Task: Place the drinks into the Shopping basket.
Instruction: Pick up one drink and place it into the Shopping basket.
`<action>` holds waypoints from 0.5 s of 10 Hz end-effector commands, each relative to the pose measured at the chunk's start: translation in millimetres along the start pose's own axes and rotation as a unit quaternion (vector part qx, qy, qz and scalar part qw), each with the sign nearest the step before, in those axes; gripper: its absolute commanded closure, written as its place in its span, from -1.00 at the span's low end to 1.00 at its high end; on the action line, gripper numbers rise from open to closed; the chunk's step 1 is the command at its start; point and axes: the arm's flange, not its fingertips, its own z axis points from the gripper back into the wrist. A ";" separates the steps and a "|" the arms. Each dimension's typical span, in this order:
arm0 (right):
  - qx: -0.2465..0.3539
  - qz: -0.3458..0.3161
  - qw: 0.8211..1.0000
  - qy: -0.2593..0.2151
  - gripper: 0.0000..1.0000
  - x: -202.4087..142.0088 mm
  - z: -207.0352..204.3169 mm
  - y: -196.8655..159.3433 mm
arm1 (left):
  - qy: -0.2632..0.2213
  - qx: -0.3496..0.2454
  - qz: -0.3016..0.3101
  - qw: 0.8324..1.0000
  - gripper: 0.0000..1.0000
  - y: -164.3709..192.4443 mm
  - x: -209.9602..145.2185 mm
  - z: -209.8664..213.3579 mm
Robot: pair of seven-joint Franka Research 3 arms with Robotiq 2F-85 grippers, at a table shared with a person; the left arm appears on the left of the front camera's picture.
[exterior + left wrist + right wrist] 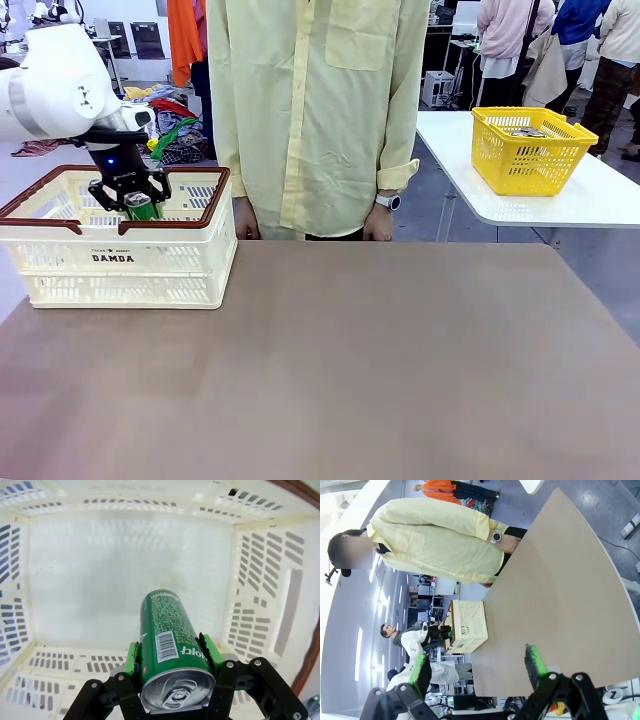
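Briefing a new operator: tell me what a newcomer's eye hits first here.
The left gripper holds a green can over the floor of the cream Shopping basket at the far left of the table. A person in a yellow shirt stands across the table; a yellow mesh basket sits farther right.

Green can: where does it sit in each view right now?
Front: can held in the left end effector, upper left, over the basket.
Left wrist: can bottom centre, basket floor beyond it.
Right wrist: a green speck beside the basket, centre-left, too small to be sure.
Shared landmark: the basket.
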 end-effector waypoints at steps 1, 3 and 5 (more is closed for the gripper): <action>0.013 0.012 1.000 -0.008 -1.00 0.4 1.8 1.5 | 0.022 0.011 -0.018 1.000 1.00 -0.8 12.1 2.1; 0.013 0.012 1.000 -0.008 -1.00 0.4 1.8 1.5 | 0.039 0.023 -0.025 0.999 1.00 -3.9 14.5 -12.4; 0.013 0.012 1.000 -0.008 -1.00 0.4 1.8 1.5 | 0.045 0.035 -0.031 0.998 1.00 -7.0 16.2 -21.9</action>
